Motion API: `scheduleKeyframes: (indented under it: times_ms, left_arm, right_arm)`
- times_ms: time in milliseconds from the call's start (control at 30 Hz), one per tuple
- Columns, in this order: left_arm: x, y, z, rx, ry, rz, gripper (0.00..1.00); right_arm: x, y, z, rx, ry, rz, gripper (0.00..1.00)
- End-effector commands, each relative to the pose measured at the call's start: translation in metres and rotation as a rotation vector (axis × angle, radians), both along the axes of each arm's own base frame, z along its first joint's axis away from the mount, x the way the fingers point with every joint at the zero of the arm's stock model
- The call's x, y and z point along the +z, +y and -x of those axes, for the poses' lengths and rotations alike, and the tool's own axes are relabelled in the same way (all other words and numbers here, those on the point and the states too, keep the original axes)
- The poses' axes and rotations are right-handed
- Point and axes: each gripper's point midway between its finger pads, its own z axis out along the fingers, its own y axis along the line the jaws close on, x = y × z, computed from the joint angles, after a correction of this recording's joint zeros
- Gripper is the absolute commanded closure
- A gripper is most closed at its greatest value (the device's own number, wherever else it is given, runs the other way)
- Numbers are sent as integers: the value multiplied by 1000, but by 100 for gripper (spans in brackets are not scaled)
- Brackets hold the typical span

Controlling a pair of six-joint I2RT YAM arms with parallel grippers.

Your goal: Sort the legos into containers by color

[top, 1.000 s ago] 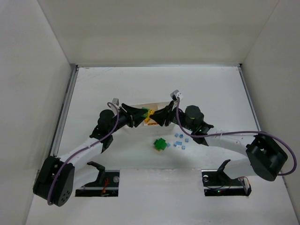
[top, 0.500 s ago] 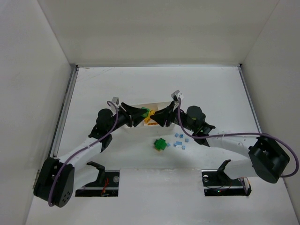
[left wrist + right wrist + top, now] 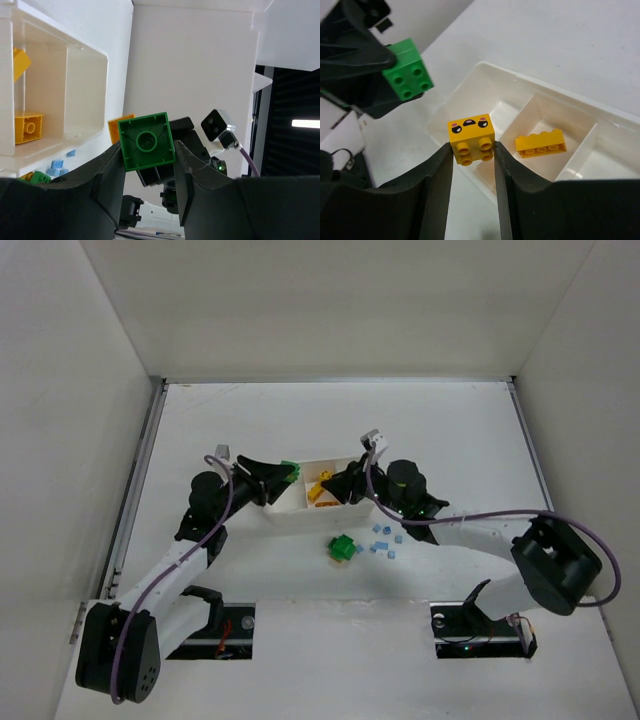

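Note:
My left gripper (image 3: 287,473) is shut on a bright green brick (image 3: 290,469), held above the left end of the white tray (image 3: 290,512). In the left wrist view the green brick (image 3: 147,141) sits between my fingers (image 3: 107,175). My right gripper (image 3: 335,483) is shut on a yellow brick with a face (image 3: 471,136), held over the tray's middle compartment. A long yellow brick (image 3: 540,142) lies in the middle compartment. Yellow bricks (image 3: 27,127) show in the tray. Another green brick (image 3: 342,548) and several tiny light-blue bricks (image 3: 383,538) lie on the table.
The two grippers face each other closely over the tray, the green brick (image 3: 407,75) just beyond the yellow one. White walls enclose the table on three sides. The arm bases (image 3: 220,625) stand at the near edge.
My left gripper has drawn back to the left with the green brick, uncovering more of the tray. My right arm has shifted slightly left, still holding the yellow brick.

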Motion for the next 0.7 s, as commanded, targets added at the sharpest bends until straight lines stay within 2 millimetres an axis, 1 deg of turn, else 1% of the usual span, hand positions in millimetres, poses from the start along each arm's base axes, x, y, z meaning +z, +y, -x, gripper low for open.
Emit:
scheduleKeyframes:
  times_ms: [0,33,67,100,167,267,333,433,533,667]
  left_arm:
    - [6,-1,2,-12,-41,-16,88]
    - [6,-2,3,-14,-39,-16,88]
    - [6,-2,3,-17,-40,-16,88]
    - [6,-3,3,-17,-40,-16,88]
    - [5,-4,4,-21,-38,-16,87]
    - [3,-7,5,-32,-29,-14,87]
    - [4,-12,6,-47,-20,-4,87]
    - [10,-22,11,-79,-15,21,86]
    - [17,-31,17,-105,-20,37,86]
    - [16,-39,22,-123,-12,38,85]
  right_arm:
    - [5,4,-28,-86,-17,25,60]
    - [3,4,-32,-101,-18,29,53]
    - [2,5,-35,-114,-23,33,42]
    - [4,6,-35,-119,-26,32,34]
    - [10,6,-32,-122,-40,24,27]
    - [24,11,-18,-81,-71,-6,27]
    - [35,18,-2,-19,-105,-28,27]
    - [49,28,19,74,-144,-63,20]
    - [53,34,23,108,-146,-67,17]
    - [50,39,27,133,-143,-61,18]
